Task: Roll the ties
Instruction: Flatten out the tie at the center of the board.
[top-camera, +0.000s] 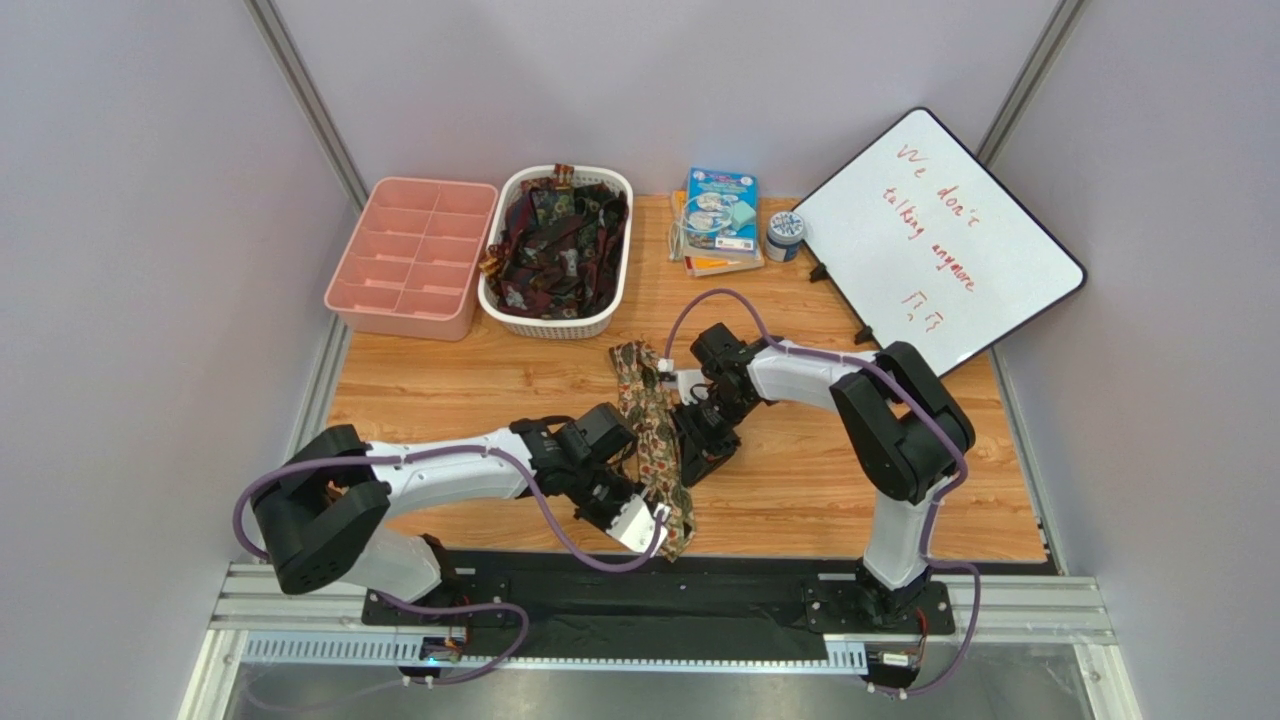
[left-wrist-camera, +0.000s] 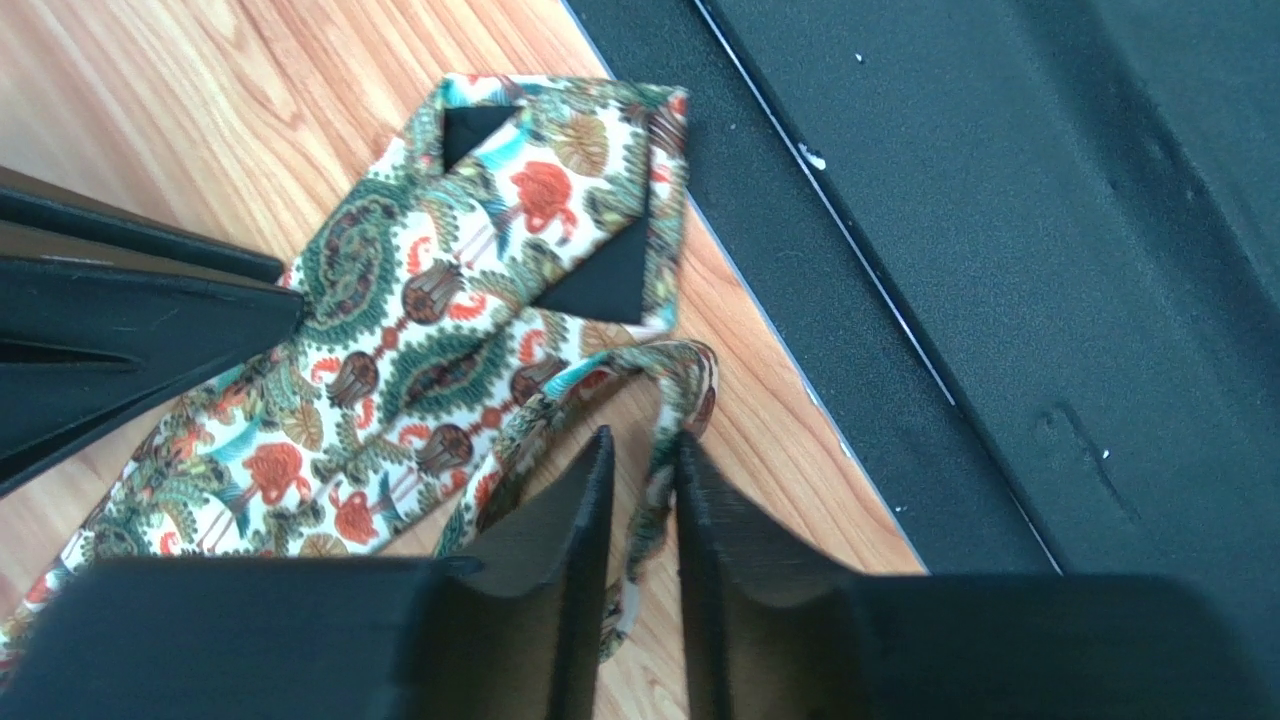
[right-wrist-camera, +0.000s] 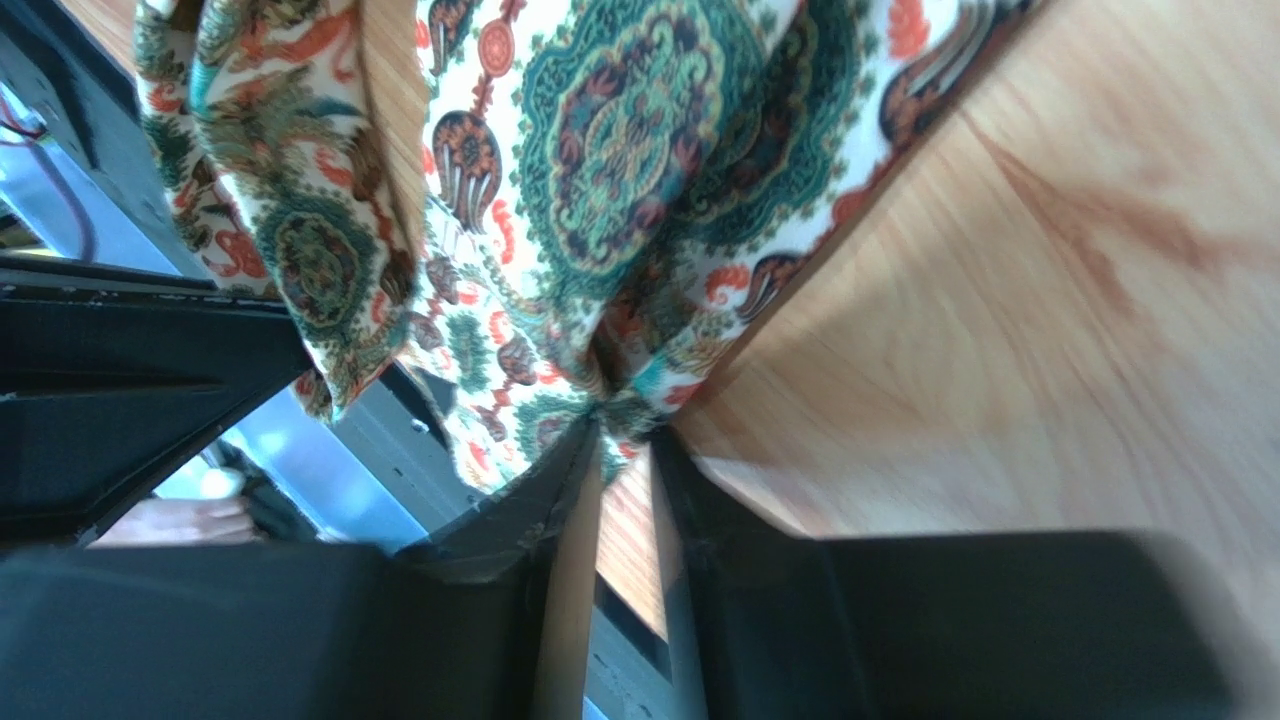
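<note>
Step as I judged it: taking hold of one tie (top-camera: 646, 413) with both arms so it could be laid out and rolled.

The left gripper (left-wrist-camera: 643, 450) had its jaws nearly together with the tie's narrow strip running up between them, which I read as a pinch on the tie. The right gripper (right-wrist-camera: 616, 443) had its jaws close together on a bunched fold of the same tie, the cloth gathering to a point at the tips, so it was grasping too.

To do it well, I'd have confirmed that both pinches held fabric only and didn't drag on the wood. Then pull the two holds gently apart to take out slack and twist before any roll started. The left hold caught only a thin strip, so it could slip, and a slow pull was the safer call. The narrow strip curled back beside the wide end and needed straightening first.

The tie lay on the wooden table (top-camera: 842, 495) between the two grippers, running from mid-table toward the near edge. Its wide pointed end (left-wrist-camera: 556, 225) sat just beside the black base plate (left-wrist-camera: 932, 225), underside up with black lining showing at the tip. Print was a cream ground with green medallions, orange-red motifs and bits of teal. From above it only looked olive and tan. The cloth was limp and rumpled, not flat.

More ties (top-camera: 559, 248), dark red and black, sat heaped in the white basket (top-camera: 549, 323) at the far side, well apart and not yet done.
</note>
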